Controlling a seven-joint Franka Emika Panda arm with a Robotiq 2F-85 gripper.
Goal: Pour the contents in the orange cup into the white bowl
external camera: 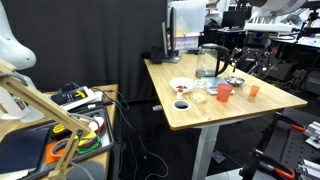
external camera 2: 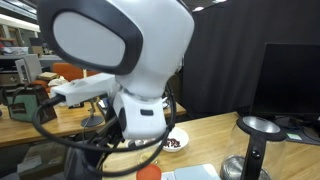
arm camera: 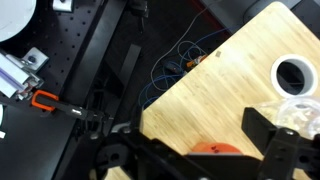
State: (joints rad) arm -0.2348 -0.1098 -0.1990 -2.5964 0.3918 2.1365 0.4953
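In an exterior view the small orange cup (external camera: 253, 90) stands near the table's right edge, beside a larger red cup (external camera: 224, 92). The wide white bowl (external camera: 181, 86) with a reddish spot lies on the left part of the table. It also shows behind the robot's white body (external camera 2: 176, 140). In the wrist view my gripper (arm camera: 200, 140) is open, its dark fingers wide apart above the wooden table near its edge. An orange-red round rim (arm camera: 215, 149) shows between the fingers at the bottom edge. I cannot tell which cup it is.
A white-rimmed round cable hole in the table top and a clear cup (arm camera: 302, 112) are near the gripper. A glass pitcher (external camera: 208, 62) and a metal bowl (external camera: 236, 81) stand further back. Cables (arm camera: 175, 65) hang beside the table edge.
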